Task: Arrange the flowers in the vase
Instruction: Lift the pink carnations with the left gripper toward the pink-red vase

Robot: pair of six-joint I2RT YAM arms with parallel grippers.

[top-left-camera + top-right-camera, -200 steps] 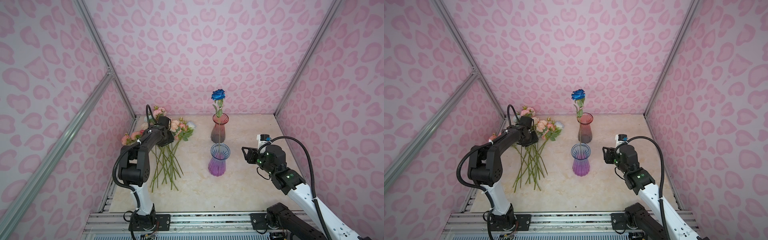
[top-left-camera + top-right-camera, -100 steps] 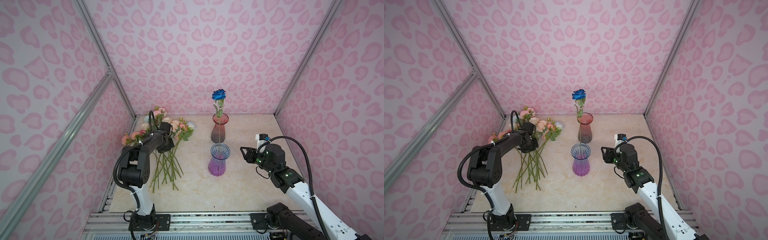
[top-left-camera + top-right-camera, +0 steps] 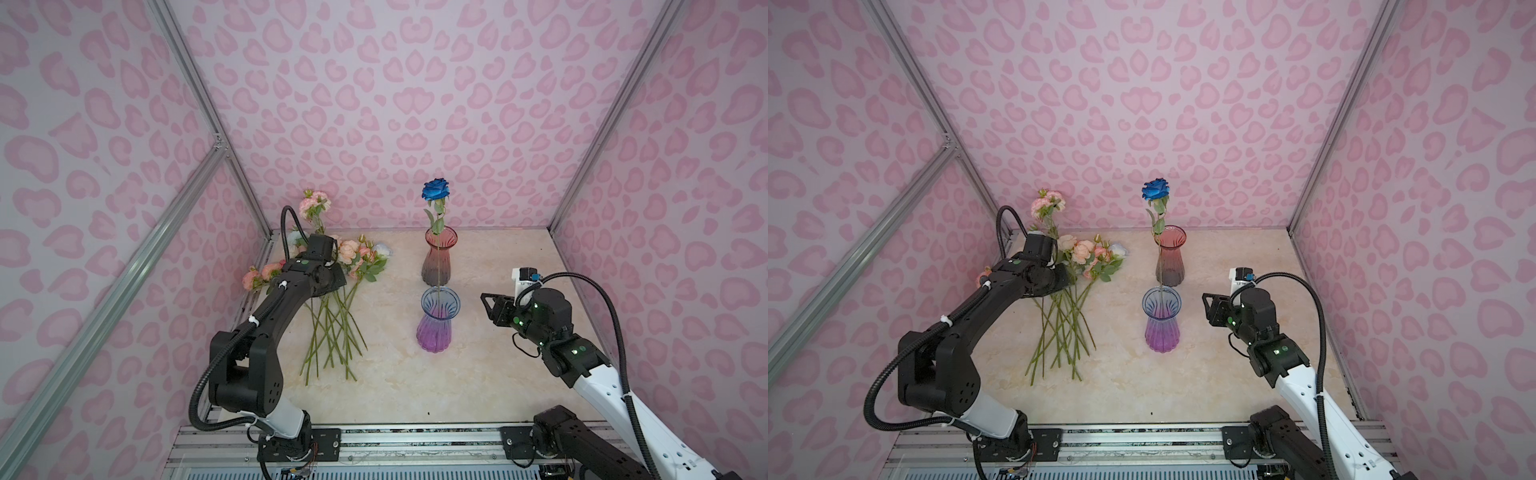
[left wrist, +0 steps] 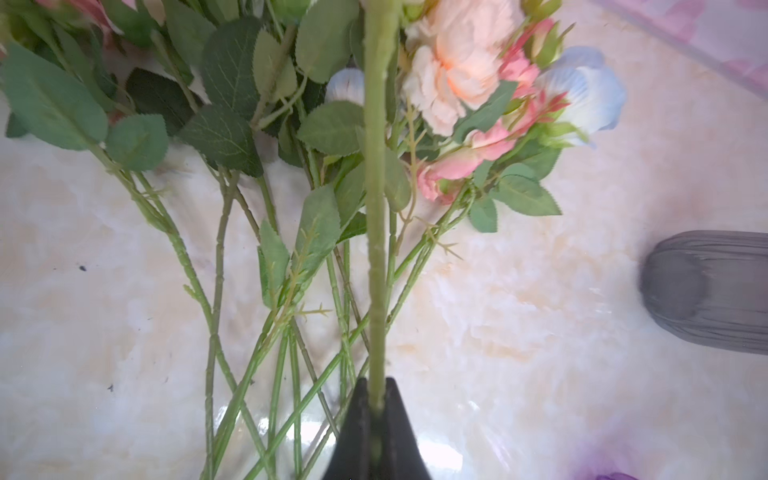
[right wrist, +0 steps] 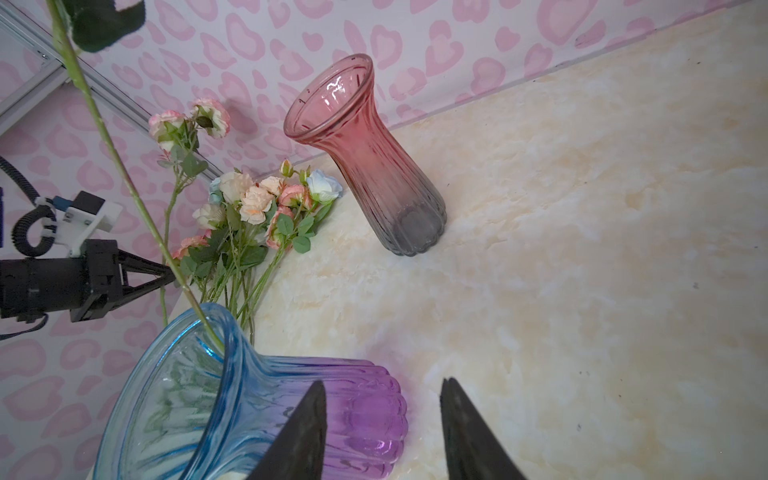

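Note:
A pile of flowers [image 3: 335,328] [image 3: 1065,328] lies on the table's left, with pink, peach and pale blue blooms [image 4: 457,70] at its far end. My left gripper [image 4: 376,395] [image 5: 169,275] is shut on one green stem [image 4: 374,249]. That stem's pink blooms [image 3: 316,204] [image 3: 1049,203] [image 5: 208,117] stand lifted above the pile. The deep blue rose [image 3: 435,190] [image 3: 1155,190] stands in the blue-and-purple vase [image 3: 436,328] [image 3: 1162,328] [image 5: 232,399]. My right gripper [image 3: 487,300] [image 3: 1207,300] [image 5: 382,384] hovers open just right of that vase, holding nothing.
A red-to-grey glass vase [image 3: 439,262] [image 3: 1170,262] [image 5: 374,166] stands with nothing in it behind the blue-and-purple one. Pink patterned walls close in the marble tabletop [image 3: 498,374] on three sides. A metal rail [image 3: 374,440] runs along the front edge.
My left gripper has shut on a stem and drawn back from the blooms, raising the pink flower above the pile. The right gripper edged slightly toward the blue-and-purple vase.

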